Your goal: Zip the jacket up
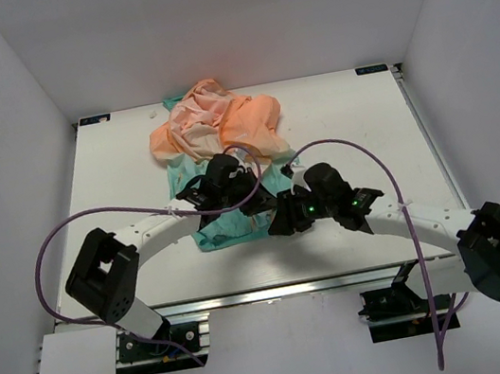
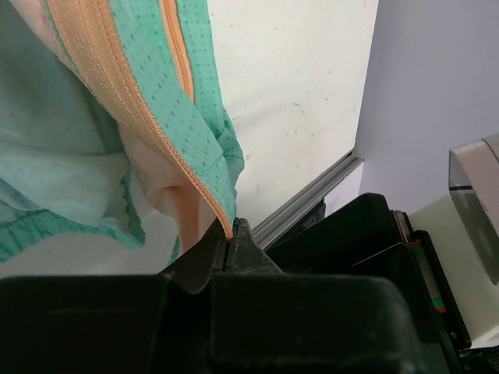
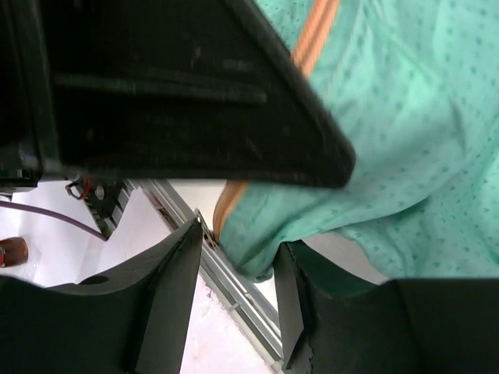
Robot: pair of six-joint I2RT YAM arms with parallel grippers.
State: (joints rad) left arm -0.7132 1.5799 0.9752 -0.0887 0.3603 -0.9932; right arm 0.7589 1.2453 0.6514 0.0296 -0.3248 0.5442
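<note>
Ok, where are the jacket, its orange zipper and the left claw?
jacket (image 1: 220, 125), top view, peach upper part.
orange zipper (image 2: 93, 39), left wrist view, tape.
left claw (image 2: 229, 243), left wrist view, pinched fingertips.

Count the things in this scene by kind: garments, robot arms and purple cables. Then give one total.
Jacket: 1
Robot arms: 2, left arm and right arm
Purple cables: 2, left cable and right cable
Total: 5
</note>
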